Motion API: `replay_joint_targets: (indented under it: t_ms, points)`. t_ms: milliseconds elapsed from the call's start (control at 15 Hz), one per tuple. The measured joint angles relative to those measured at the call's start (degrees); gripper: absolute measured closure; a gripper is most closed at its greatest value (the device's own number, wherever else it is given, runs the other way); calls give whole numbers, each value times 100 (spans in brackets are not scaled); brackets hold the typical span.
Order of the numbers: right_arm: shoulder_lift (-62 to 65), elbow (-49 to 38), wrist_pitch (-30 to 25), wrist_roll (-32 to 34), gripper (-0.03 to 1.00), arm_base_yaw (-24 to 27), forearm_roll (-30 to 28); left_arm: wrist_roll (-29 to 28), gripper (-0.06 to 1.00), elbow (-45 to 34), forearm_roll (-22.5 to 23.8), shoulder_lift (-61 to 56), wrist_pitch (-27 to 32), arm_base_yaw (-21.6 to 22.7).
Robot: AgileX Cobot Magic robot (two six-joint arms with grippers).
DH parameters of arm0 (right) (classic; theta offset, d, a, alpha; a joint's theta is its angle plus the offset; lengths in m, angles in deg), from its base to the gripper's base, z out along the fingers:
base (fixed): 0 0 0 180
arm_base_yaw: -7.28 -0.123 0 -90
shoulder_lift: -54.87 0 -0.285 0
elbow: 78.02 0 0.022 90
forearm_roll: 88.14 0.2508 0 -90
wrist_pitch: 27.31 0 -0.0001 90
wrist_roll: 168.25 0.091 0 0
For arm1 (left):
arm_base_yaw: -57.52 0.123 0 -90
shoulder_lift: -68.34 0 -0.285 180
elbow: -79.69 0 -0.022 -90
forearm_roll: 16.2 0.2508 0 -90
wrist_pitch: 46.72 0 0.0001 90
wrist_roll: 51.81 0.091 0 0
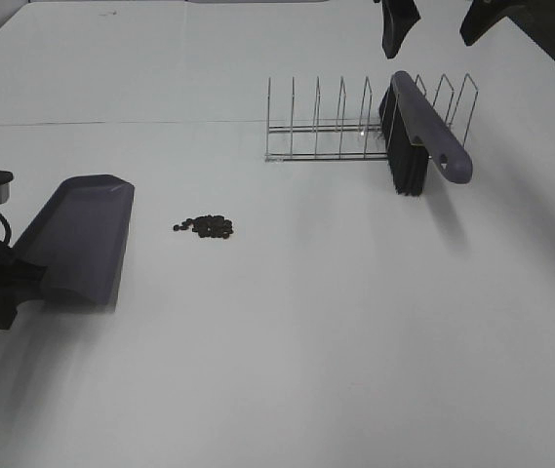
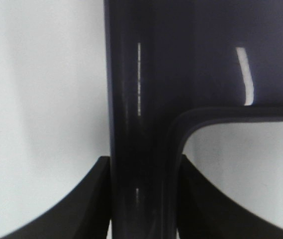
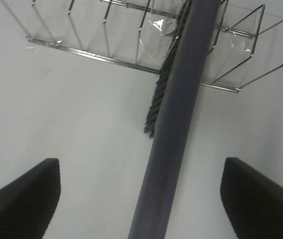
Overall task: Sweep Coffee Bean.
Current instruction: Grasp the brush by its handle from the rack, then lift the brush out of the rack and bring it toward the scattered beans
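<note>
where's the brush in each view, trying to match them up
Exterior high: the brush stands in the wire rack, upper right of the picture.
Left wrist: not in it; only the dustpan shows.
Right wrist: the brush crosses the picture's middle, handle running toward the wire rack.
Shared landmark: the wire rack, in the exterior high and right wrist views.

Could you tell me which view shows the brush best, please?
The exterior high view: the whole brush shows, bristles and handle, resting in the wire rack. The right wrist view shows only its handle and some bristles; the left wrist view, nothing.
</note>
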Motion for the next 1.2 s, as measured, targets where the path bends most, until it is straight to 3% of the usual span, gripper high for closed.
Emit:
replay_joint_targets:
  t_ms: [333,800,933,1000,1200]
  points:
    - [-1249,1026,0,-286,16,292,63,0,62,0,-63,0,0,0]
    - [-2097,1112,235,-327,28,315,-160,0,62,0,-109,0,0,0]
    - [-2154,1112,344,-327,40,315,-172,0,62,0,-132,0,0,0]
    - [-2160,1112,350,-327,53,315,-178,0,62,0,-138,0,0,0]
    - [-1994,1112,17,-269,58,344,-264,23,62,0,-138,0,-23,0]
